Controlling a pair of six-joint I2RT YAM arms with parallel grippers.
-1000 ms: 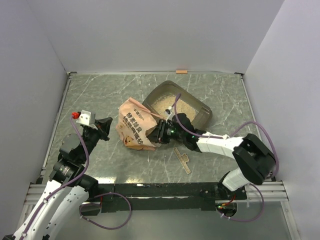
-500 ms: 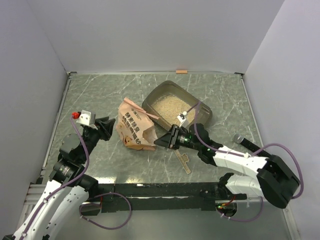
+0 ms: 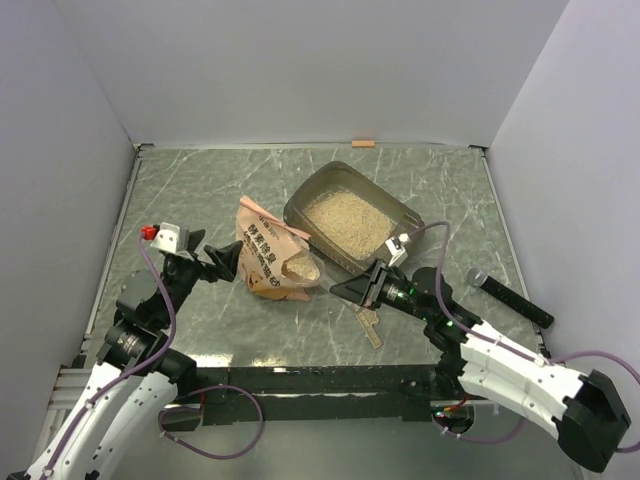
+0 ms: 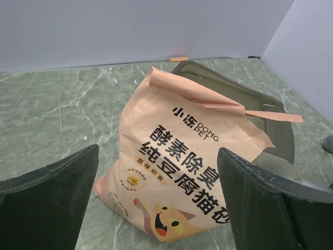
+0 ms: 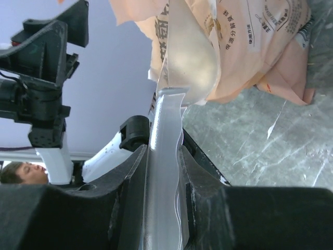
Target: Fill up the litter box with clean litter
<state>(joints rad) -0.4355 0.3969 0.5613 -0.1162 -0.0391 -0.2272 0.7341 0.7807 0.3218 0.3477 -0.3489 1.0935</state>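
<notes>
1. Step in hand, as judged: scooping from orange bag point(image 3: 268, 250) into litter box point(image 3: 414, 222), right of centre on table point(image 3: 200, 190).
2. Litter box: clean litter point(image 3: 348, 215) covering floor.
3. Left gripper point(image 3: 228, 262): spread wide, empty, beside bag.
4. Right gripper point(image 3: 352, 289): clamped on translucent scoop point(image 5: 188, 57), bowl at bag mouth.
5. Next, probably: draw scoop clear of bag, lift level, tip over box.

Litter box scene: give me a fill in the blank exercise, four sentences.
1. The litter box holds pale beige ____.
2. In the top view the orange bag lies to the ____ of the litter box.
3. The left gripper stands wide ____, holding nothing.
4. The right gripper is shut on a clear ____.
Missing words: litter, left, open, scoop.
</notes>
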